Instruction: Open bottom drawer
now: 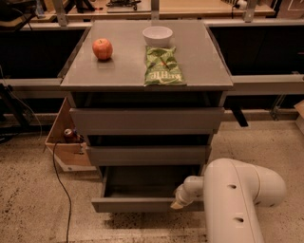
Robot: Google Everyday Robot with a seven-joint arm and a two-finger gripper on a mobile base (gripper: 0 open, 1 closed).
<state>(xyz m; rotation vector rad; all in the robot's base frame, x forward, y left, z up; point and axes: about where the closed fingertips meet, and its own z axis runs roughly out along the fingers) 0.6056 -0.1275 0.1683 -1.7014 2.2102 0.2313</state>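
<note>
One plain grey bottom drawer (137, 205) open, front facing near, long axis left-right; white arm (237, 190) reaches left, gripper (177, 203) at drawer front's right part, grip state cannot tell.

A lab: workbenches (209, 8), trailing cable (61, 182), speckled floor (28, 209).

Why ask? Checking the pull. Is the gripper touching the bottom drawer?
Cannot tell. The camera view shows the gripper over the front's right end on the bottom drawer, no gap visible, but the contact itself is hidden.
</note>
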